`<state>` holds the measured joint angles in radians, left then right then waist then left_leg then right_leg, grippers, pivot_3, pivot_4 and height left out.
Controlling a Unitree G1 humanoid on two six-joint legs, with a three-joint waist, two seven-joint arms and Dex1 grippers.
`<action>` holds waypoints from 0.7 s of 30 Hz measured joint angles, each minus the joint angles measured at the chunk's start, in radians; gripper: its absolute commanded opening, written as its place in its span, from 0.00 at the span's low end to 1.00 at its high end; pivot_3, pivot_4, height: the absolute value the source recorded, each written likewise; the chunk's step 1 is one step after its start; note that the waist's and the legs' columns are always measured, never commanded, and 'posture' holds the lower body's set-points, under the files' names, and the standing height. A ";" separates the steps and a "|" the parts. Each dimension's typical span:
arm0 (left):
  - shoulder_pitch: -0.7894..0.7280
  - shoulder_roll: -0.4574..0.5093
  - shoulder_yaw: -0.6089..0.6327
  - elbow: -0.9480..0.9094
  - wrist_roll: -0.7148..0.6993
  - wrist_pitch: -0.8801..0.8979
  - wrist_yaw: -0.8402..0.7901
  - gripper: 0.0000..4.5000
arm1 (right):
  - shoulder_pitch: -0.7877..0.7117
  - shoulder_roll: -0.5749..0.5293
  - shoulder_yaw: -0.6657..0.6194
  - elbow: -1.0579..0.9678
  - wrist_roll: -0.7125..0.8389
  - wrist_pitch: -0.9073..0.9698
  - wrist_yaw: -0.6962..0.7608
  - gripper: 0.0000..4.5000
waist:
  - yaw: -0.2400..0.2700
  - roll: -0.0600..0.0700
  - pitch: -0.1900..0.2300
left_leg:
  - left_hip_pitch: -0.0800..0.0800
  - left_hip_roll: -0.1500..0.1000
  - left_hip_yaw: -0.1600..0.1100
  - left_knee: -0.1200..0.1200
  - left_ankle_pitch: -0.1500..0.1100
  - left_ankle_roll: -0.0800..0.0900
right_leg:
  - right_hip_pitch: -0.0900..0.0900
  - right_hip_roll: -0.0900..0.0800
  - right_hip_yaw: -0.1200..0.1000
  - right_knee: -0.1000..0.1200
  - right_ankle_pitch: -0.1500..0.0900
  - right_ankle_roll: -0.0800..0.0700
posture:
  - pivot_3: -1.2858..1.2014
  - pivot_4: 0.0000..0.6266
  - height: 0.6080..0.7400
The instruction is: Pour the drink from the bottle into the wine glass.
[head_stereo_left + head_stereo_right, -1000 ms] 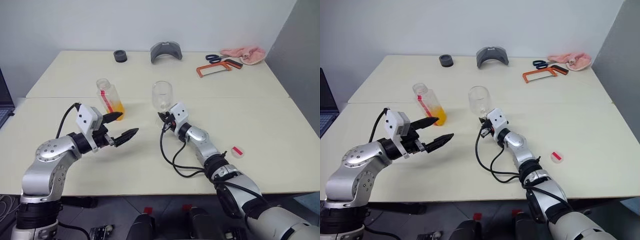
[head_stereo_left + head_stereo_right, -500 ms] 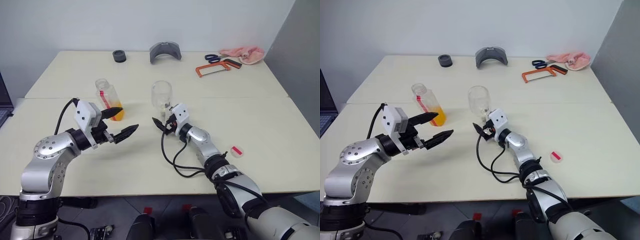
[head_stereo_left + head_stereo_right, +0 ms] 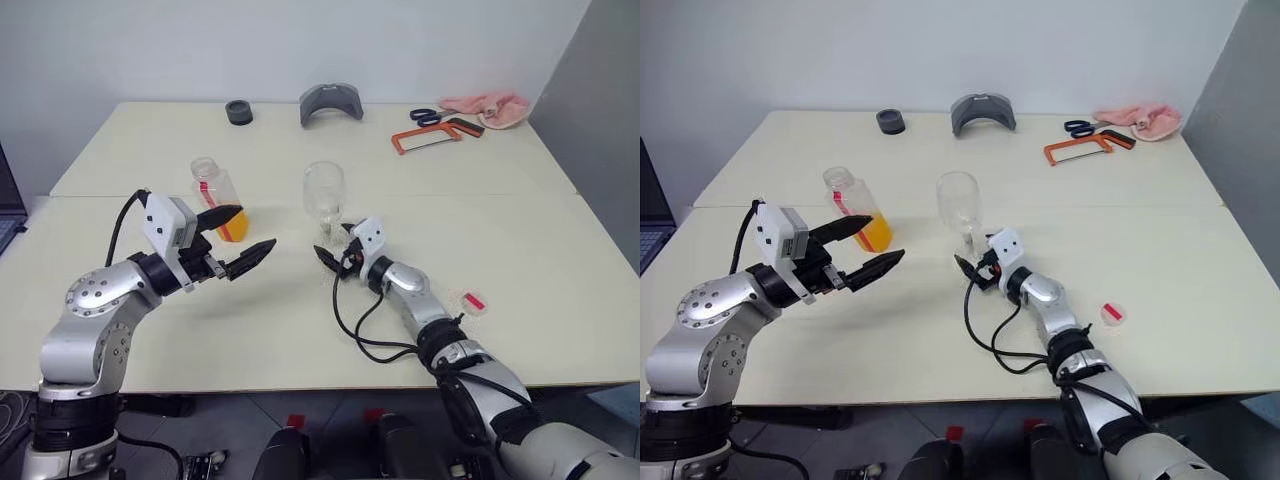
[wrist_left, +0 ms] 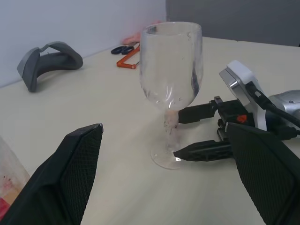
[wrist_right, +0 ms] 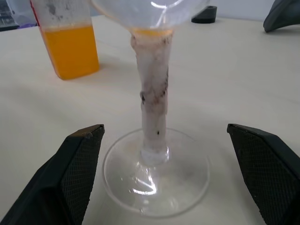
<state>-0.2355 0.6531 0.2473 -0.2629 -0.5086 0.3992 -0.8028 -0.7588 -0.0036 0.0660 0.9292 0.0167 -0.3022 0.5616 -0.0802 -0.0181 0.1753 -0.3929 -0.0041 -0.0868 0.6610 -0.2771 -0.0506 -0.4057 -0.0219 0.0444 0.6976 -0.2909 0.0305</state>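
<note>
A clear, glossy stemmed wine glass (image 4: pixel 171 79) with a smudged stem stands on a smooth matt cream table (image 3: pixel 520 230). A clear plastic bottle (image 3: pixel 216 194) holds translucent orange drink (image 5: pixel 70 50). Fingers (image 5: pixel 77 174) show textured matt black pads.

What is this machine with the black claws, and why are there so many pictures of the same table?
It is a robot with two arms. Each arm ends in an end effector, a claw of two black fingers. Two pictures come from cameras in its head, looking down at the table. The other two come from little cameras on its wrists, so they look very close.

On the table stand a bottle with orange drink and a wine glass. A small white cap lies nearby. At the back are scissors, an orange saw and a pink cloth.

The left end effector and the right end effector are both open. Neither holds anything.
</note>
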 measured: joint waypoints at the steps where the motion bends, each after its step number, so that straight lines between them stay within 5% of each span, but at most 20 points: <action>1: 0.015 -0.011 0.004 -0.004 0.001 -0.009 0.013 1.00 | 0.039 -0.024 0.009 -0.072 0.004 0.026 0.028 1.00 | 0.000 0.000 0.000 | 0.000 0.000 0.000 0.000 0.000 0.000 | 0.000 0.000 0.000 0.000 0.000 0.000 | 0.52 0.24 1.00; 12: 0.125 -0.120 0.019 0.119 0.131 -0.110 0.209 1.00 | 0.471 -0.345 0.114 -0.977 0.137 0.467 0.307 1.00 | 0.023 0.000 0.000 | 0.000 0.000 -0.001 0.001 0.000 0.000 | 0.001 0.000 -0.001 -0.001 0.000 0.000 | 0.52 0.24 1.00; 21: -0.007 -0.155 0.029 0.329 0.178 -0.192 0.271 1.00 | 0.458 -0.366 0.092 -1.362 0.368 0.803 0.239 1.00 | 0.036 -0.002 0.000 | -0.001 -0.001 -0.003 0.002 0.000 0.000 | 0.001 -0.001 -0.003 -0.001 0.000 0.000 | 0.52 0.24 1.00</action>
<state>-0.2427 0.4982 0.2768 0.0664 -0.3311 0.2070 -0.5315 -0.3007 -0.3700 0.1577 -0.4329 0.3851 0.5006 0.8011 -0.0442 -0.0201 0.1749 -0.3939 -0.0049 -0.0898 0.6626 -0.2773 -0.0503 -0.4043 -0.0225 0.0416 0.6966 -0.2910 0.0310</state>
